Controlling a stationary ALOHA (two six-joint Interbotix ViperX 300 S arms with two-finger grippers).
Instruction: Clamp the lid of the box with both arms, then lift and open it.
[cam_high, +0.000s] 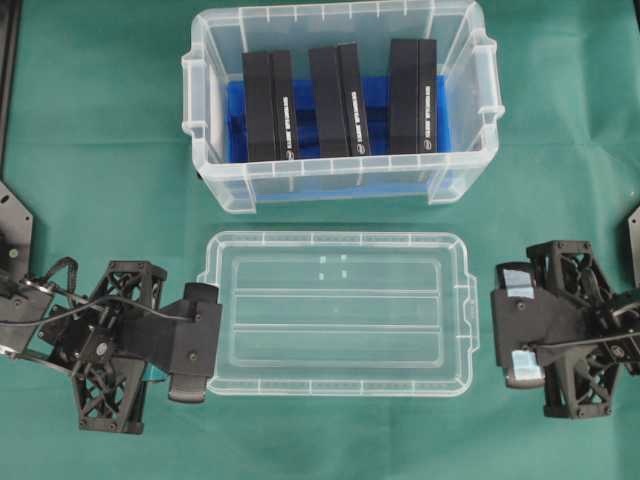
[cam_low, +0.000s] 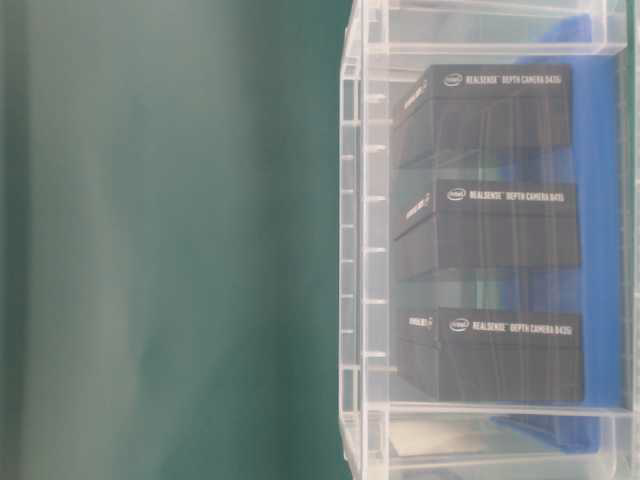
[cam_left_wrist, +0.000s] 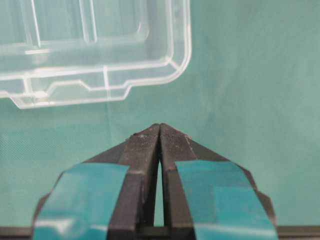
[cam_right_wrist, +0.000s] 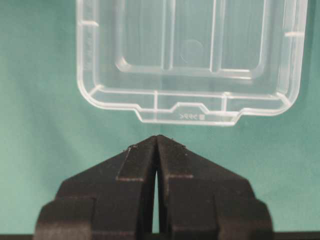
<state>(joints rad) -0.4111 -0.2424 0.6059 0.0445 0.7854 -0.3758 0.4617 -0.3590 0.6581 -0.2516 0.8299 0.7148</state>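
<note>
The overhead view shows 1 box, 1 lid and 2 grippers on the green worktop. The box stands open near the far edge, holding 3 black blocks side by side on a blue bottom. The lid lies flat on the worktop just in front of the box, apart from it. The left gripper hovers at the lid's left short end, over its front-left corner; the right gripper hovers just off the lid's right short end, apart from it.

The table-level view shows only the box and the 3 blocks, with "REALSENSE DEPTH CAMERA" printed on each, which the overhead view does not resolve.

The left wrist view shows the left gripper with teal tape on both fingers, tips pressed together, gripping nothing; 1 lid corner lies beyond them, apart.

The right wrist view shows the right gripper, tips together, gripping nothing, pointed at the lid's end tab, apart from it.
</note>
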